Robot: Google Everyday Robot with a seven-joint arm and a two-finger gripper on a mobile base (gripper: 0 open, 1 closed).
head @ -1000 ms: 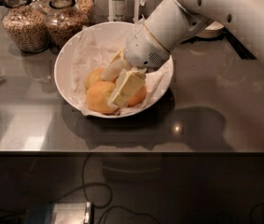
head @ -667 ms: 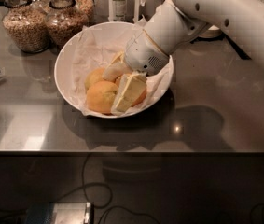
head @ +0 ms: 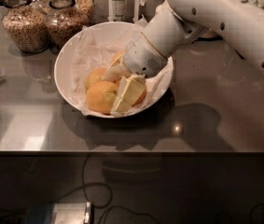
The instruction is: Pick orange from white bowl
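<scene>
White wide shallow paper-lined bowl (head: 65, 74) | round oranges (head: 99, 97) piled inside bowl | cream two-finger gripper (head: 115, 92) inside bowl, among oranges | grip state: cannot tell

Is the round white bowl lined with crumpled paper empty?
No, several oranges lie in the white bowl, where the gripper reaches down among them.

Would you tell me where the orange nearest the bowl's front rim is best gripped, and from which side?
Probably grip the front orange across its round middle, coming from above: the white bowl's wall blocks its front. The claw sits beside it in the bowl.
</scene>
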